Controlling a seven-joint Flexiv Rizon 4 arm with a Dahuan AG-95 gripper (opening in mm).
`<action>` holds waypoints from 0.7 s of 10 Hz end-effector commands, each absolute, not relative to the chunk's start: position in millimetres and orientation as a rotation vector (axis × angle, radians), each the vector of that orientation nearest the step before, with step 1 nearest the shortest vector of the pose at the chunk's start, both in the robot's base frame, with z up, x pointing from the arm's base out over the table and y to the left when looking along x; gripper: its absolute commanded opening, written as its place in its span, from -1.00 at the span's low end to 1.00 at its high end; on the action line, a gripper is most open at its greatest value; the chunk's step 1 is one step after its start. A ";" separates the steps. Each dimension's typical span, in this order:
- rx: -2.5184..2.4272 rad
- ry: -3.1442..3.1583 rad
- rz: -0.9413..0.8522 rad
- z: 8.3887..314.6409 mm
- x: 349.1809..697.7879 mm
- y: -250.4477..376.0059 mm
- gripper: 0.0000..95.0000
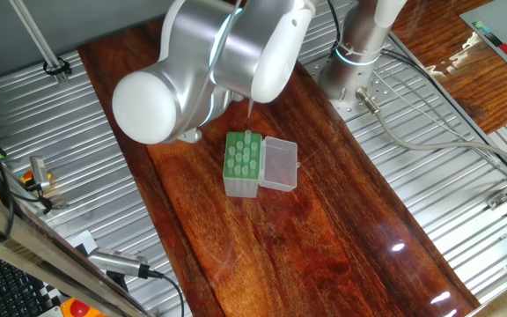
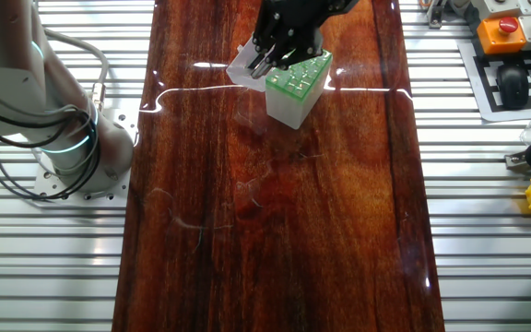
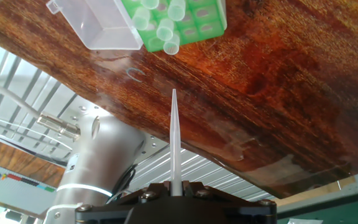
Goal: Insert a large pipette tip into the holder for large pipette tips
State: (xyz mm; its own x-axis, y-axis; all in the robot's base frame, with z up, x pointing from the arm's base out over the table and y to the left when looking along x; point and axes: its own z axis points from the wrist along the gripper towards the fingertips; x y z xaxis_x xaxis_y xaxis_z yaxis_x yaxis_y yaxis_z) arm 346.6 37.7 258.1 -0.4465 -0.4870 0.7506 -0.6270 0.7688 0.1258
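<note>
Fingers [image 2: 267, 63] closed on large pipette tip [image 3: 174, 140], pointing down out of the grip, hanging above worktop [image 1: 324, 238]. Tip end hangs high over bare wood, off to the side of holder for large pipette tips [image 1: 242, 162], not in a hole. Holder stands toward the worktop end nearest robot base [image 1: 359, 48], clear lid [image 1: 279, 165] flipped open flat beside it. Lots of bare wood on the far half, metal slats [image 2: 496, 231] along both long edges.

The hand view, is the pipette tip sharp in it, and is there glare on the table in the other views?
Hand view: the large pipette tip is sharp, and the green holder is cut by the top edge. One fixed view: white glare spots on the table. The other fixed view: a bright reflected streak crosses the wood beside the holder.
</note>
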 end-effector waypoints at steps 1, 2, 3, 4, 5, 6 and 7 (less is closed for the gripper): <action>0.829 -2.129 0.213 255.4 348.1 36.5 -1.00; 0.831 -2.128 0.213 254.6 348.1 36.1 -1.00; 0.832 -2.127 0.214 254.0 348.2 35.9 -1.00; 0.833 -2.126 0.213 253.6 348.1 36.5 -1.00; 0.833 -2.126 0.213 253.2 348.0 37.8 -1.00; 0.832 -2.126 0.214 252.9 347.8 39.5 -1.00; 0.832 -2.125 0.214 252.7 347.5 41.5 -1.00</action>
